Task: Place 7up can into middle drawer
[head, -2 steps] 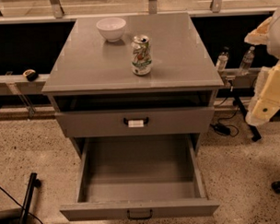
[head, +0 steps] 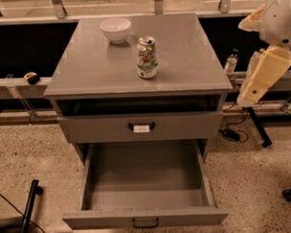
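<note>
The 7up can [head: 147, 57] stands upright on the grey cabinet top [head: 86, 67], near the middle and just right of a white bowl. The middle drawer [head: 145, 185] is pulled wide open below, and I see nothing inside it. Its front has a small dark handle [head: 145, 223] at the bottom of the view. My gripper [head: 263, 75] shows as cream and white parts at the right edge, beside the cabinet's right side. It is above cabinet-top height and well apart from the can.
A white bowl [head: 115, 29] sits at the back of the cabinet top. A drawer front with a white label on its handle [head: 141, 127] is above the open drawer. A small bottle [head: 231, 62], cables and a black leg [head: 258, 129] are right of the cabinet. A dark bar [head: 29, 209] lies at lower left.
The arm at the right edge has moved a little left, towards the cabinet. The can, the bowl and the drawers have not moved.
</note>
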### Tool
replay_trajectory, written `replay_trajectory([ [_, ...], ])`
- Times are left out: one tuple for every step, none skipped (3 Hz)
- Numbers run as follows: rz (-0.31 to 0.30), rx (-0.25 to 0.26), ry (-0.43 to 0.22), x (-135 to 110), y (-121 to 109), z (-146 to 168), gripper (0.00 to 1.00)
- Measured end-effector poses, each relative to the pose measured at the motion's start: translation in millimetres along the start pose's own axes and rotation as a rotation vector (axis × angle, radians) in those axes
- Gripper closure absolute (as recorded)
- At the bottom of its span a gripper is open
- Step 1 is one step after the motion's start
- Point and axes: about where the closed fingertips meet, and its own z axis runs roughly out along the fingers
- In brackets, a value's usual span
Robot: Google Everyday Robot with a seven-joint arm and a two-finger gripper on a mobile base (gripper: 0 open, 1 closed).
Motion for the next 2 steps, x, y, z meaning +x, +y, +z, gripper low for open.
replay_trajectory([
  [-0.008, 0.028, -0.132, -20.5, -57.9, 33.0, 0.0],
  [0.04, 0.038, -0.346, -45.6, -107.6, 71.4, 0.0],
])
